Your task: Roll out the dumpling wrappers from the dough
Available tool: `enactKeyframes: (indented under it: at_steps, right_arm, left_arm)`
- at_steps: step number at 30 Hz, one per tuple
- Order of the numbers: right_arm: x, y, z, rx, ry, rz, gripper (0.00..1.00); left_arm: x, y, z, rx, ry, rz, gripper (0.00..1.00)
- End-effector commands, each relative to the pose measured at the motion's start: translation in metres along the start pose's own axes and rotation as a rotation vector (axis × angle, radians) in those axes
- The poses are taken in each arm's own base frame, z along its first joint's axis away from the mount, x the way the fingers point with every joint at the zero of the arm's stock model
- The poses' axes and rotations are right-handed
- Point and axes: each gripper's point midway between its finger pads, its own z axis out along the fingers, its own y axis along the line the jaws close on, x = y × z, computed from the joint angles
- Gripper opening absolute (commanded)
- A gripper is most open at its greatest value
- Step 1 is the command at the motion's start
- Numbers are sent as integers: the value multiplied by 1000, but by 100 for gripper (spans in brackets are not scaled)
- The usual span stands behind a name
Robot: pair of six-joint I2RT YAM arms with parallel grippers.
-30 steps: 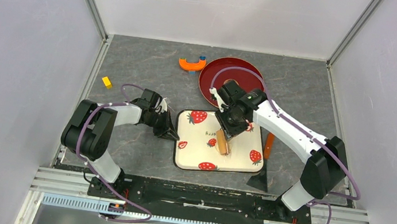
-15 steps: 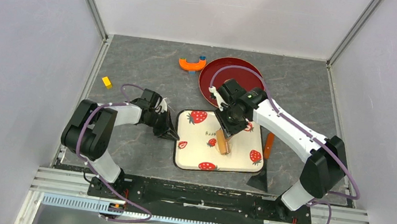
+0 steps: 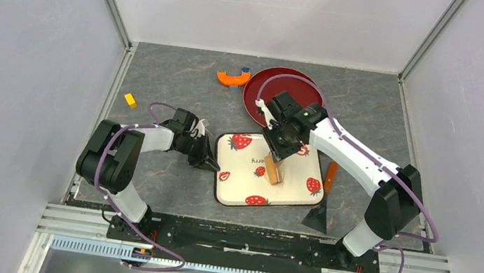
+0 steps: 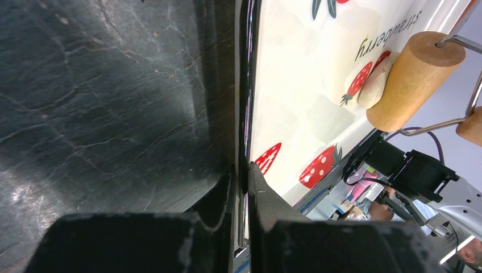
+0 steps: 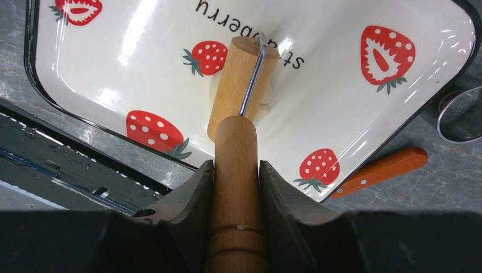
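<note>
The strawberry tray (image 3: 240, 182) lies in the middle of the table. My right gripper (image 3: 279, 147) is shut on the wooden handle (image 5: 236, 165) of the roller (image 5: 241, 85), whose cylinder (image 3: 272, 170) rests on the tray's middle. The dough (image 4: 375, 85), a pale lump, lies pressed under the cylinder (image 4: 412, 79); its edge shows in the right wrist view (image 5: 271, 105). My left gripper (image 3: 212, 165) is shut on the tray's left rim (image 4: 244, 131). I see no separate wrappers.
A red plate (image 3: 305, 88) lies behind the tray, an orange curved piece (image 3: 233, 77) to its left. A yellow block (image 3: 130, 100) is far left. A scraper with an orange handle (image 3: 330, 178) lies right of the tray, near a metal ring (image 5: 460, 114).
My right gripper has moved the roller a little toward the far side of the tray. The tray has shifted slightly. My left gripper still holds the rim.
</note>
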Motion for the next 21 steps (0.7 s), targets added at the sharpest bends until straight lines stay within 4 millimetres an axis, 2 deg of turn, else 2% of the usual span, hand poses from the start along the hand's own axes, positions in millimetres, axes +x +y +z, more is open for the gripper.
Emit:
enactKeyframes:
  at_steps: [1, 8, 12, 21]
  right_arm:
    - [-48, 2, -25, -9, -177, 1, 0]
    - [-51, 1, -33, -4, -188, 3, 0]
    - [-47, -4, -32, 21, -165, 7, 0]
    - [-19, -22, -15, 58, -51, 30, 0]
  left_arm:
    - [22, 64, 11, -255, 25, -45, 2]
    - [23, 64, 11, -256, 24, -46, 2]
    - [22, 64, 11, -256, 25, -45, 2]
    - [22, 64, 11, -257, 24, -47, 2]
